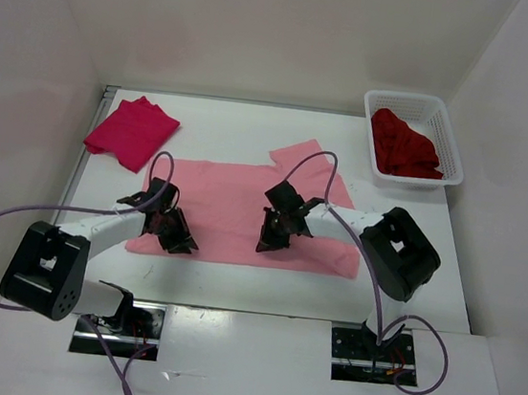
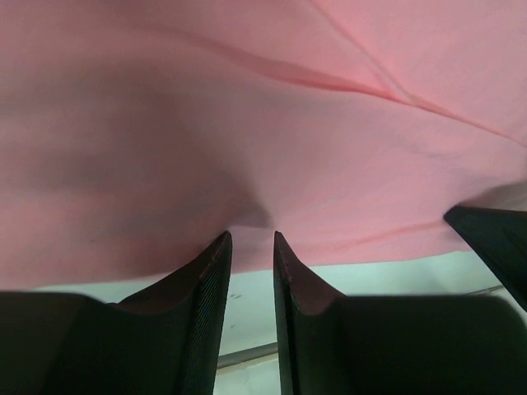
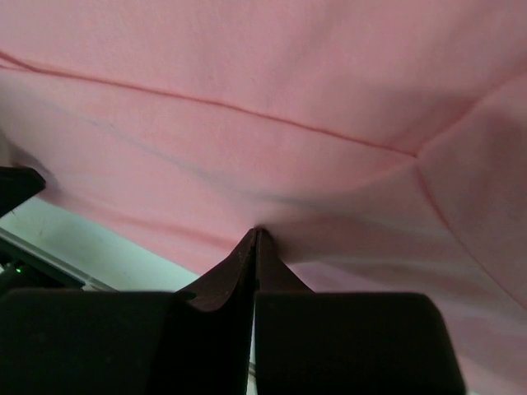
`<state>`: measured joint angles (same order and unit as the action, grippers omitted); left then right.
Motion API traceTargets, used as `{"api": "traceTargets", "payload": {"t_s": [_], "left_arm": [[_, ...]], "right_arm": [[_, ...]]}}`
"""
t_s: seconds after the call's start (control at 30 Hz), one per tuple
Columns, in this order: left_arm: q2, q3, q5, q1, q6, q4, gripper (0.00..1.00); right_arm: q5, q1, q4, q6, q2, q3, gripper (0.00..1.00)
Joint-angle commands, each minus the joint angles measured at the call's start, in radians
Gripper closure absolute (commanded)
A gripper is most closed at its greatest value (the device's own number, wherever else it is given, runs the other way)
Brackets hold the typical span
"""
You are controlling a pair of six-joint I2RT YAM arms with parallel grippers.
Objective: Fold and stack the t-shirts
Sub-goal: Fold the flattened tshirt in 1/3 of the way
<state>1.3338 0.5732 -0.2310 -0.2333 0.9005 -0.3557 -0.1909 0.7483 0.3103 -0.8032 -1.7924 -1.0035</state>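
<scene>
Pink shirt point(image 1: 243, 214) lies spread mid-table, you're mid-fold. Right gripper point(image 3: 257, 234) pinches near hem; left gripper point(image 2: 251, 239) narrow, cloth between tips, grip uncertain. Next: close left, lift both evenly, carry hem far. Crimson shirt point(image 1: 131, 130) folded far left; maroon shirt point(image 1: 403, 145) waits in basket point(image 1: 450, 134).

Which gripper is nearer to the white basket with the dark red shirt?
The right gripper. It is on the pink shirt, down-left of the basket in the top view. The left gripper is farther left on the same shirt.
</scene>
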Motion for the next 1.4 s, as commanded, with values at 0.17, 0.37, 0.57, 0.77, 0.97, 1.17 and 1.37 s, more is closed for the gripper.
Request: {"api": "traceTargets", "payload": {"t_s": [0.17, 0.37, 0.57, 0.77, 0.97, 1.17, 1.37], "left_arm": [[-0.071, 0.082, 0.001, 0.06, -0.017, -0.141, 0.67], [0.007, 0.408, 0.051, 0.187, -0.112, -0.05, 0.78], [0.223, 0.531, 0.195, 0.305, -0.112, 0.147, 0.82], [0.493, 0.724, 0.295, 0.351, -0.161, 0.158, 0.75], [0.656, 0.838, 0.383, 0.351, -0.189, 0.127, 0.57], [0.703, 0.869, 0.43, 0.351, -0.198, 0.113, 0.55], [0.705, 0.847, 0.466, 0.351, -0.228, 0.093, 0.56]], "right_arm": [[-0.007, 0.008, 0.205, 0.067, 0.07, -0.053, 0.92], [-0.019, -0.071, 0.286, 0.171, 0.06, -0.316, 0.81], [0.011, -0.177, 0.266, 0.208, 0.05, -0.362, 1.0], [-0.038, -0.21, 0.228, 0.228, 0.05, -0.385, 1.0], [-0.047, -0.21, 0.237, 0.251, 0.028, -0.374, 0.99], [-0.056, -0.228, 0.228, 0.26, 0.018, -0.363, 0.98], [-0.056, -0.248, 0.228, 0.269, 0.018, -0.363, 0.97]]}}
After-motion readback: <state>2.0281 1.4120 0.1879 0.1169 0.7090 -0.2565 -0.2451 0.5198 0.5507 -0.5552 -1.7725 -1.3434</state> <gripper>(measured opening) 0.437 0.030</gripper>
